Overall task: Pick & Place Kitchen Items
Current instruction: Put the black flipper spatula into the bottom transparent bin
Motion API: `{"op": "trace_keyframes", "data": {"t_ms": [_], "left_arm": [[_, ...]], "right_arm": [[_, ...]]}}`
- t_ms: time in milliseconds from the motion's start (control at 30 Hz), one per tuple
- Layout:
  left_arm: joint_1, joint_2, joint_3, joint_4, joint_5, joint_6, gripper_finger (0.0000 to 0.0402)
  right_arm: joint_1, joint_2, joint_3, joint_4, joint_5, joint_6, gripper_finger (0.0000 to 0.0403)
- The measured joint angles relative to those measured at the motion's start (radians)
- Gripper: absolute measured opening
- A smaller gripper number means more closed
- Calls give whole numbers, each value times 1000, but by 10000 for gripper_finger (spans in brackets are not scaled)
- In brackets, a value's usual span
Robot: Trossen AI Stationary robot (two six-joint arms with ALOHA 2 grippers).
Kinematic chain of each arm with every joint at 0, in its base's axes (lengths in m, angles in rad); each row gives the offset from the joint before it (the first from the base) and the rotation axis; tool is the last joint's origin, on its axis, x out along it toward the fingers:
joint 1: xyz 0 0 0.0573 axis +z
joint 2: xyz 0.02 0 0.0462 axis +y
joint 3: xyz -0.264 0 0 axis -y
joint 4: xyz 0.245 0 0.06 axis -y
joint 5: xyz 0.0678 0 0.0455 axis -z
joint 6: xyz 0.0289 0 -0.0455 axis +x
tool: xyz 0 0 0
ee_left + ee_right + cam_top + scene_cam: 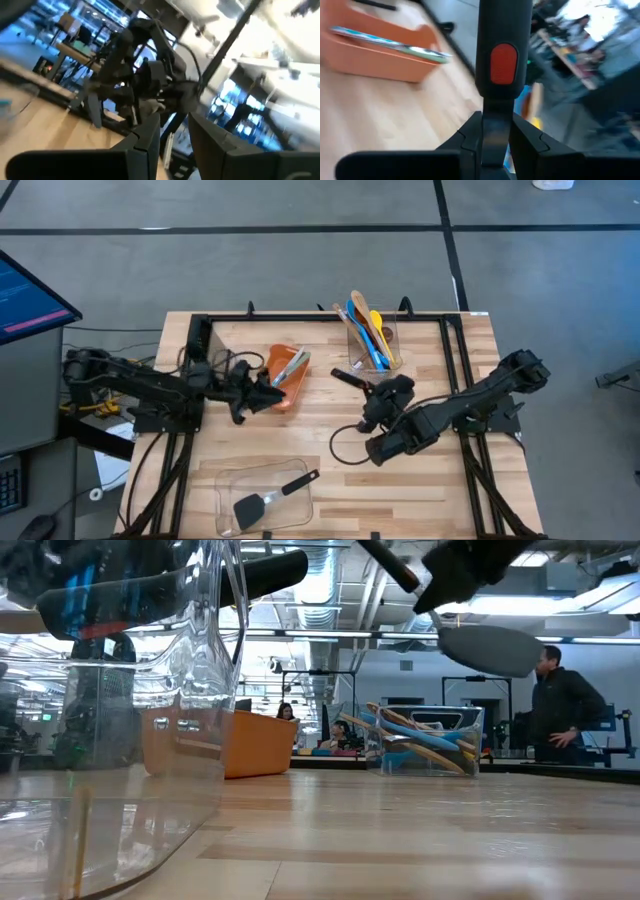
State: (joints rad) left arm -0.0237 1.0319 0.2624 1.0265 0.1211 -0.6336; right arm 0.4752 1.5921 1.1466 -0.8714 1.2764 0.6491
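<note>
A black spatula with a red-orange spot on its handle (503,65) is clamped between the fingers of the right claw (378,393), lifted clear of the counter (330,450) just beside the upright clear container (372,340). That container holds wooden, blue and yellow spoons (366,328). A second black spatula (270,496) lies in the flat clear container (262,498) at the near edge. Slim utensils (290,365) rest in the orange bin (283,379). The left claw (262,398) hovers at the bin's near end, fingers slightly apart and empty in its wrist view. Judged from this layout, sorting is well advanced: no utensil lies loose on the counter, and only the held spatula remains to be set down. People (560,700) are visible in the room behind
</note>
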Motion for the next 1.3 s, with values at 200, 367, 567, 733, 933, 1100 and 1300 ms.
{"op": "trace_keyframes", "data": {"t_ms": [200,367,567,733,933,1100,1300], "left_arm": [[-71,166,142,9,1,330,90],[-98,243,197,6,2,579,90],[-101,259,197,1,2,635,90],[-100,259,197,0,-19,638,90],[-100,259,197,1,-47,638,107],[-100,259,197,2,-51,638,145],[-100,286,226,1,-75,638,196]], "right_arm": [[-12,0,26,217,-198,-176,61],[-13,0,62,283,-233,-240,61],[-10,-1,115,292,-267,-264,61],[-30,-1,117,402,-378,-342,61],[-46,-1,117,506,-412,-408,61],[-53,-1,117,573,-468,-449,61],[-65,-1,117,599,-521,-452,61]]}}
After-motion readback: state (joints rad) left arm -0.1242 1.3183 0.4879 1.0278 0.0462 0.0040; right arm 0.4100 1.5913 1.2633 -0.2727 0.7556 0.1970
